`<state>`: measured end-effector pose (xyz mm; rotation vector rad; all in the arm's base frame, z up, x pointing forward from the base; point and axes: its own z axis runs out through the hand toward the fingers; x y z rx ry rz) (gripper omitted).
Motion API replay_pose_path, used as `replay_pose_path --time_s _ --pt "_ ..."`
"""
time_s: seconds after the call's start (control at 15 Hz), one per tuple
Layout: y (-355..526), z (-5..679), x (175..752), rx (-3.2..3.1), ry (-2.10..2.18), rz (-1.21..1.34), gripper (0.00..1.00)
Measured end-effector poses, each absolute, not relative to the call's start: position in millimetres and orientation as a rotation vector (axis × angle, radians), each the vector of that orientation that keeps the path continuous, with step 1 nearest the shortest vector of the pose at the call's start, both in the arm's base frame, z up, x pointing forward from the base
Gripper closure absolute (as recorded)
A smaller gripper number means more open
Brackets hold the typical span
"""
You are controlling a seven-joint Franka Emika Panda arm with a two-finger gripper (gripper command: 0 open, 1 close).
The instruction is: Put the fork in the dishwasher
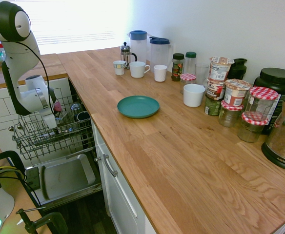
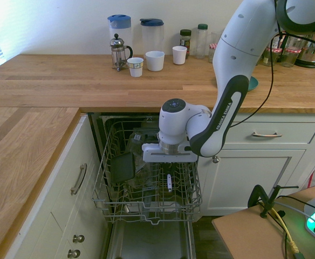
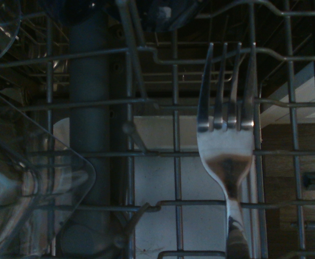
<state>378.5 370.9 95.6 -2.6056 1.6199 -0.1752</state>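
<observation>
Fork (image 2: 169, 182) hangs straight down, tines first, from the end effector (image 2: 169, 168) (clamped on its handle), just over the dishwasher (image 2: 110, 199) rack wires.

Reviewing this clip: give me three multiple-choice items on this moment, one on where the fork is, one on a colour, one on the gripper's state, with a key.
1. Where is the fork?
A. On the countertop
B. Hanging below the gripper, inside the wire rack
C. On the plate

2. What colour is the plate on the countertop?
A. Teal
B. Red
C. White

3. What is the gripper's state?
A. Wide open, empty
B. Shut on a mug
C. Shut on the fork

Key: 1 B, the second exterior view shows it upright among the rack wires; 2 A, the first exterior view shows a teal plate; 3 C, the fork's handle runs up into the gripper.
</observation>
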Motion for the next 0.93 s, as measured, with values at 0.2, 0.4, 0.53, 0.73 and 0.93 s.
replay_pose_path --time_s 0.2,0.4,0.53,0.73,0.93 --pt "370.2 93.6 382.8 -2.608 1.623 -0.180 0.00" --pt "368.6 94.8 387.5 -2.602 1.628 -0.199 0.00" --pt "364.0 103.5 387.8 -2.596 1.634 -0.218 0.00" --pt "358.5 150.7 372.2 -2.579 1.614 -0.267 0.00" --pt "355.8 206.3 348.3 -2.571 1.591 -0.339 0.00"
